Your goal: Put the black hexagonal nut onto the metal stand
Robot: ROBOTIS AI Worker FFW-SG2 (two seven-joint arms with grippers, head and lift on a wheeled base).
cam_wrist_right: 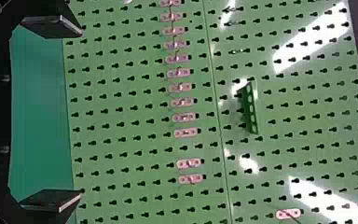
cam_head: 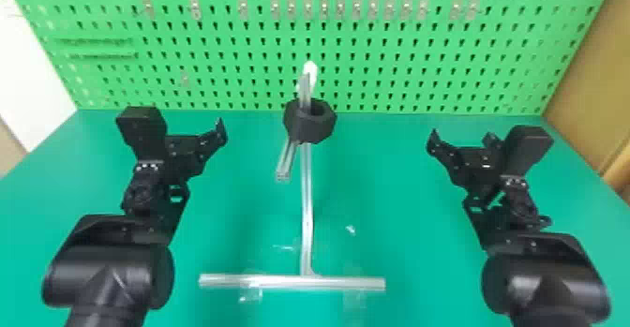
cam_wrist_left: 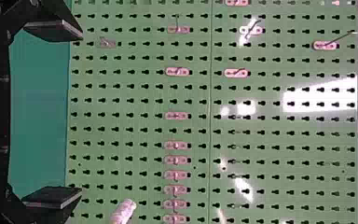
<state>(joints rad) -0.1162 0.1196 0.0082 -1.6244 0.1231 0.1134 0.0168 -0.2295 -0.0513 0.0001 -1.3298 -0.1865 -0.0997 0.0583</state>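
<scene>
Okay, black hexagonal nut point(cam_head: 300, 125) sits high up on the metal stand point(cam_head: 307, 209), looks threaded around the upright post point(cam_head: 305, 89), just by the short side bar point(cam_head: 284, 166) that juts out below it. Likely resting on that bar, but I can't tell the exact contact. Top face with the hole is visible, nut close to level, maybe slightly tilted.

Left pincer point(cam_wrist_left: 80, 114) released, fingers spread, nothing between them. Right pincer point(cam_wrist_right: 80, 113) same, fingers wide apart, empty. One on each side of the stand over the green surface point(cam_head: 422, 256), both well apart from the nut; pegboard point(cam_head: 375, 75) behind.

Job looks done or as good as done, I'd say. Next move: probably just back both arms off, no touching the stand.

Handling, my guess: chunky, stiff, dull-skinned, so not very slippery; probably light for its bulk, hard to damage. If it needs reseating, take it across two opposite outer flats, not the corners, since corners would let it twist in the grip. Lift straight along the post so the hole doesn't bind. Watch out: thin upright, so a sideways nudge could rock the whole stand.
</scene>
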